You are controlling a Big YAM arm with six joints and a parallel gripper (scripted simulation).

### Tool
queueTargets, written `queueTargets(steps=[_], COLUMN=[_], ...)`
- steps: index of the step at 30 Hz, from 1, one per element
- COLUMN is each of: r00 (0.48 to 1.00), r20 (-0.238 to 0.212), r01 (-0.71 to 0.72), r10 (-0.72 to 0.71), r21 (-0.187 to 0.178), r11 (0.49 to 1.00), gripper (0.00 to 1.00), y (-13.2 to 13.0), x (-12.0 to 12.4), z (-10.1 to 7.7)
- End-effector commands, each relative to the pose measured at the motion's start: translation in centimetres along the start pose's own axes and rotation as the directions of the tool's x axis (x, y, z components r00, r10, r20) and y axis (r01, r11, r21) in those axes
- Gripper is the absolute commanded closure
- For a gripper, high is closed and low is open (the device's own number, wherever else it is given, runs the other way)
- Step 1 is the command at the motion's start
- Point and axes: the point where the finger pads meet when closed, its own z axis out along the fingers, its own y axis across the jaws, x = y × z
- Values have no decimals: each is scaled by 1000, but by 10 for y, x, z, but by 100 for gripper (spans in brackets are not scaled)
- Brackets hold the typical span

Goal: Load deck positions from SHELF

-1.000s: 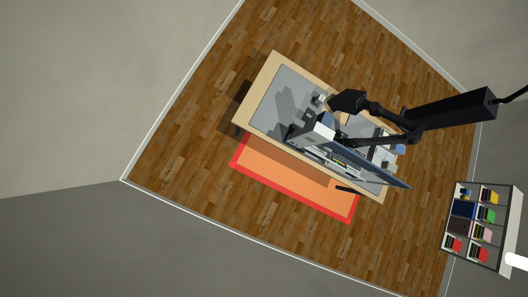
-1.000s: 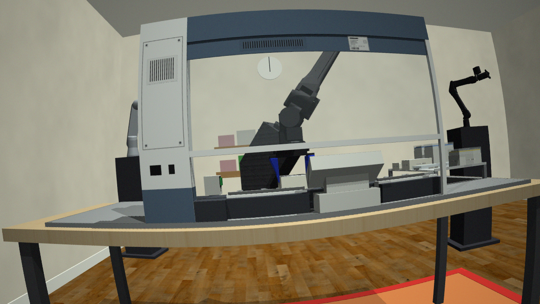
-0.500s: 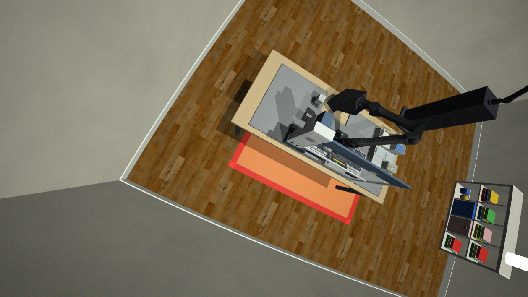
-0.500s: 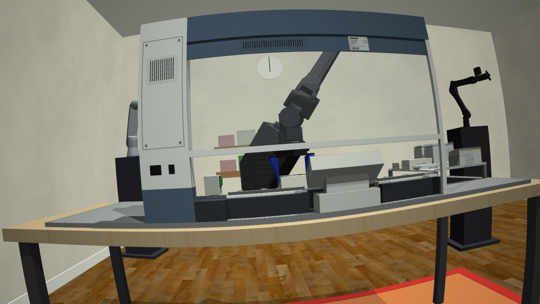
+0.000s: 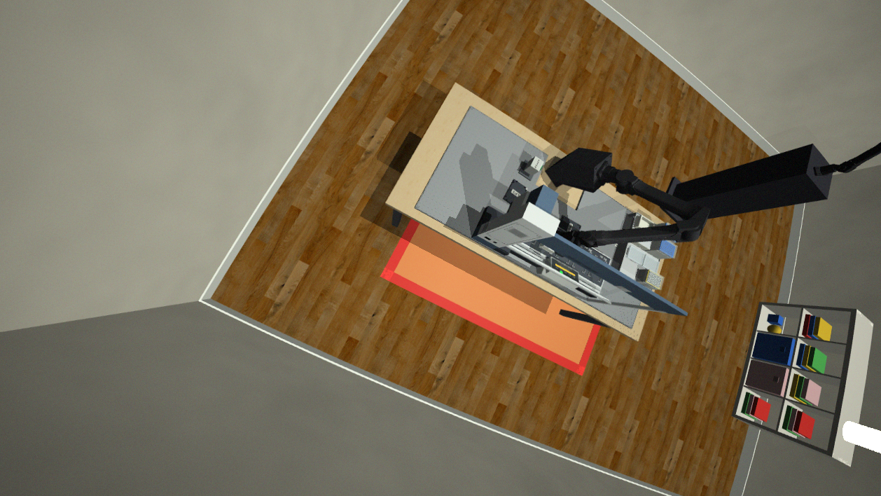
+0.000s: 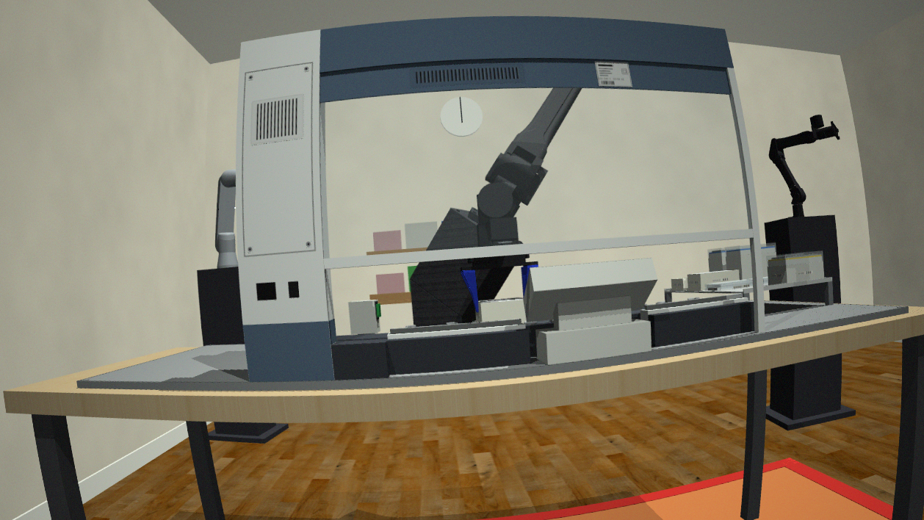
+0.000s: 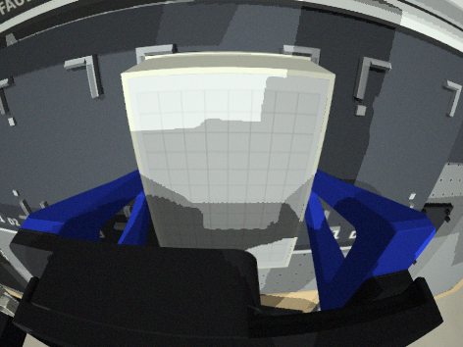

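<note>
My gripper (image 7: 228,174) has its blue fingers shut on the long sides of a white deep-well block (image 7: 226,152). The block's top is a pale flat seal with a faint grid, and it stays level. It hangs low over the dark deck, between grey corner brackets (image 7: 301,52) of a deck position; I cannot tell which position or whether it touches down. In the exterior view the gripper (image 6: 499,284) and the block (image 6: 501,310) are inside the enclosure, left of the middle. The block's label is hidden.
The shelf (image 6: 743,279) with racks and blocks stands at the right end. A large pale housing (image 6: 591,300) sits just right of the gripper. The enclosure's white pillar (image 6: 280,200) and glass front close off the near side. A panel marked FAULT (image 7: 20,8) lies beyond the deck.
</note>
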Motion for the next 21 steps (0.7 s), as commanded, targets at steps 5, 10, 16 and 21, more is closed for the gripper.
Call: queueTargets(steps=[5,10,16,21], r00=[1000,1000,1000,1000], r20=[-7,-5,-8,-4], r01=[-3,-2,-2,0], r10=[3,2,2,0], r21=[0,0,0,0], r11=[1000,1000,1000,1000], gripper=[100,100,0,0], y=[3,3,3,3], x=[3,3,4,1], z=[5,5,5,4])
